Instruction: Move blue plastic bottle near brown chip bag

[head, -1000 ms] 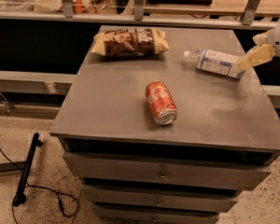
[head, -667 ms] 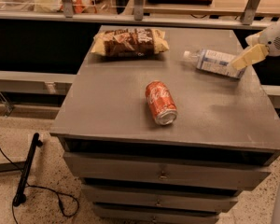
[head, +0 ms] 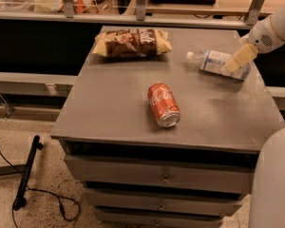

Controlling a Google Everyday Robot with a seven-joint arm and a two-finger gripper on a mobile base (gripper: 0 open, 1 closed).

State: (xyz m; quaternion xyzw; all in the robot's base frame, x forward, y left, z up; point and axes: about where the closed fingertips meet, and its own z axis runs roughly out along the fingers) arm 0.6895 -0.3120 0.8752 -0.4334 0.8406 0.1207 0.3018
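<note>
Grey drawer-cabinet top [head: 109,108] holds brown chip bag [head: 131,43], Coca-Cola can [head: 164,104], and blue plastic bottle [head: 213,61] beneath the pincer [head: 238,60], grip unclear.

probably a lab: drawer cabinet [head: 161,177], benches [head: 180,19] behind, floor cable [head: 0,149], gripper [head: 237,59] above cabinet's far right

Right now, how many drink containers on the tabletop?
2. Can lying at centre; bottle lying back right, with the gripper at its base end. None look hidden.

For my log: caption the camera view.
Pale end effector at the lying blue-labelled plastic bottle; brown crinkly chip bag lies apart, toward image left.
</note>
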